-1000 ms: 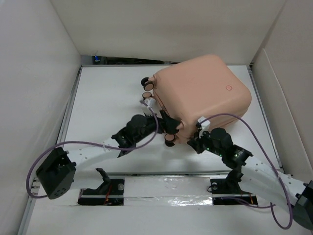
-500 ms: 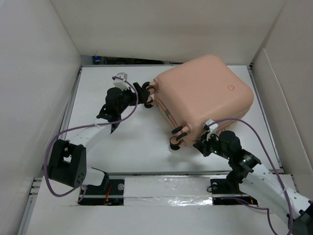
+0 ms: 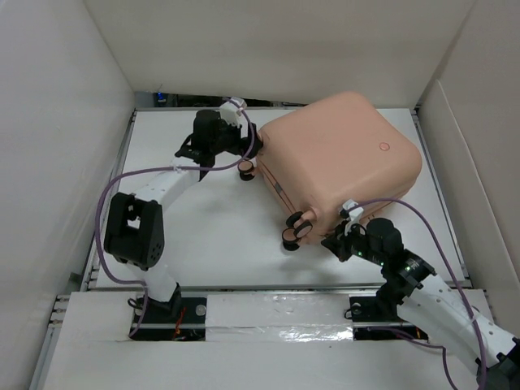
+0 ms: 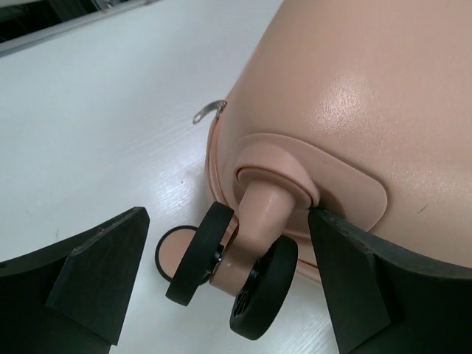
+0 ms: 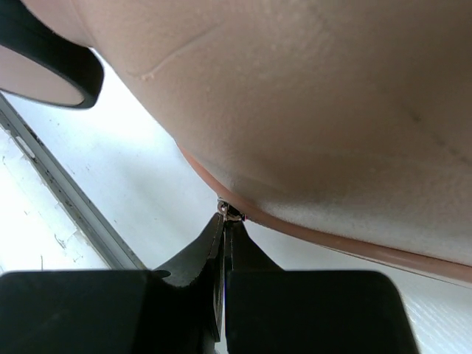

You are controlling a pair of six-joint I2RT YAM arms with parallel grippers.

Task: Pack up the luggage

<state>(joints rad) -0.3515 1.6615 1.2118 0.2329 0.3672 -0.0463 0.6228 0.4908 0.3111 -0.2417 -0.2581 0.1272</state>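
Note:
The luggage (image 3: 341,162), a peach-pink hard-shell suitcase, lies closed and flat on the white table. My left gripper (image 3: 242,148) is at its far left corner. In the left wrist view the gripper (image 4: 228,217) is open, with a black twin-wheel caster (image 4: 254,287) between the fingers (image 4: 96,273); the right finger rests against the shell (image 4: 369,96). My right gripper (image 3: 340,237) sits at the near corner. In the right wrist view the gripper (image 5: 223,221) is shut on the small metal zipper pull (image 5: 230,210) at the seam.
Another caster pair (image 3: 296,227) sticks out at the luggage's near left corner. A loose metal zipper tab (image 4: 209,112) hangs from the seam. White walls (image 3: 65,122) enclose the table, and a metal rail (image 3: 268,288) runs along its near edge. Purple cables (image 3: 138,175) trail over both arms.
My left arm swung from the near caster out to the far left caster, its jaws still wide. The luggage turned slightly. My right gripper stayed pinched at the near corner.

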